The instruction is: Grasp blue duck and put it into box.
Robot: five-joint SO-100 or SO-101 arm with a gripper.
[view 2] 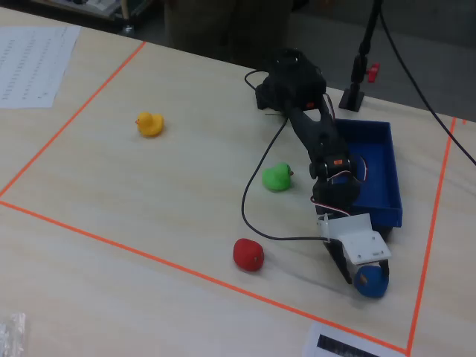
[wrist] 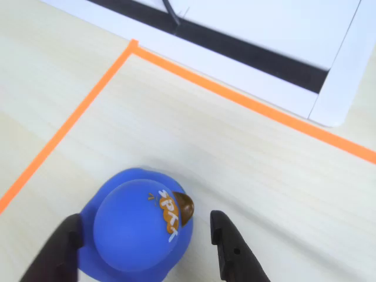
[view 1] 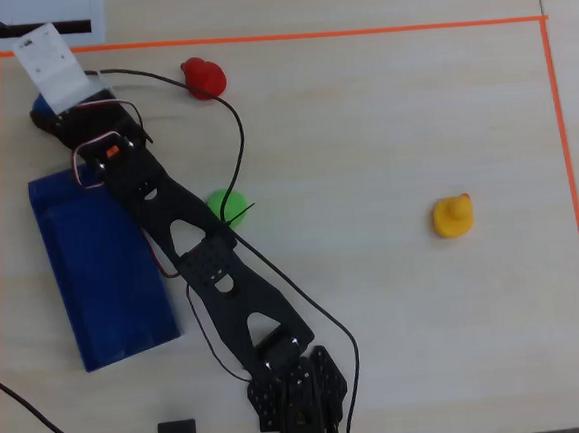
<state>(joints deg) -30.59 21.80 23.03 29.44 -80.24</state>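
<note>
Straddling the duck (wrist: pixel 136 226) near the tape corner (wrist: pixel 133 45), the gripper (wrist: pixel 144 244) stands open, one finger either side, nothing clamped; the box (view 2: pixel 387 201) lies just behind it.

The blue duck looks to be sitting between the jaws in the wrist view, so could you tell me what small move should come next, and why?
Probably close the jaws. In the wrist view the gripper is open with one finger on each side of the blue duck, which sits on the table near the taped corner. The fixed view shows the duck outside the box, so it needs grasping before any lift.
</note>
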